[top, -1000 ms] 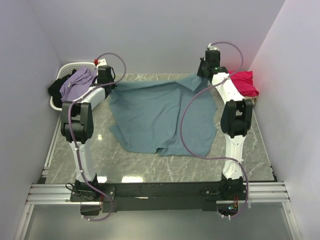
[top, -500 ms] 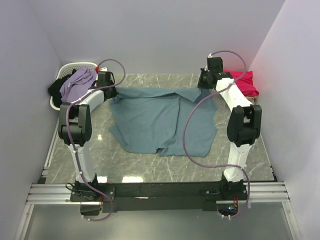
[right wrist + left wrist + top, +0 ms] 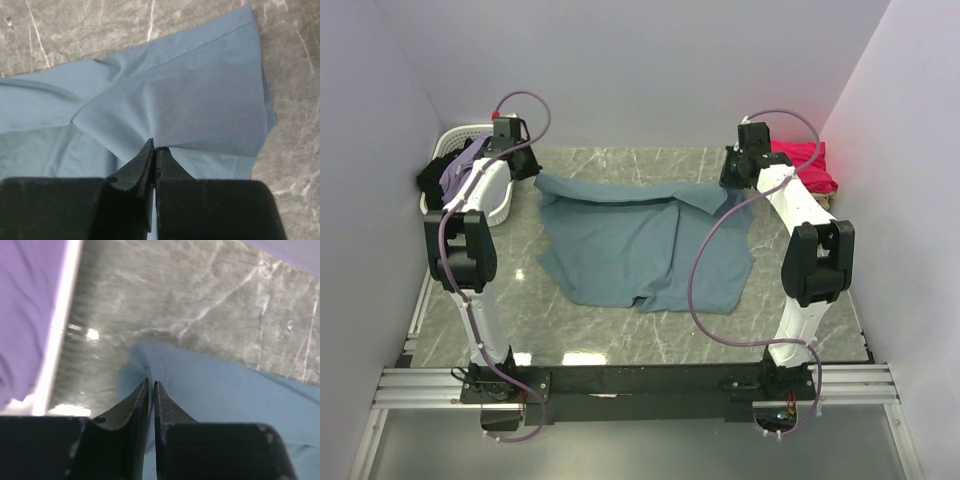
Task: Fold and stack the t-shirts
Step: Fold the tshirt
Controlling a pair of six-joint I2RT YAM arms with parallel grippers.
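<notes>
The dusty teal-blue t-shirt lies spread on the marble table, its far edge held stretched between both grippers. My left gripper is shut on the shirt's far left corner; in the left wrist view the gripper pinches teal cloth low over the table. My right gripper is shut on the far right part; in the right wrist view the gripper grips a fold of the shirt. The crimson-pink shirt lies bunched at the far right. I cannot make out the beige shirt.
A white slatted basket stands at the far left and holds purple cloth and black cloth. The purple cloth and the basket rim show just left of my left gripper. Walls close in on three sides.
The right gripper has come nearer with the shirt's far edge, the left one staying about where it was. The edge now lies stretched.
</notes>
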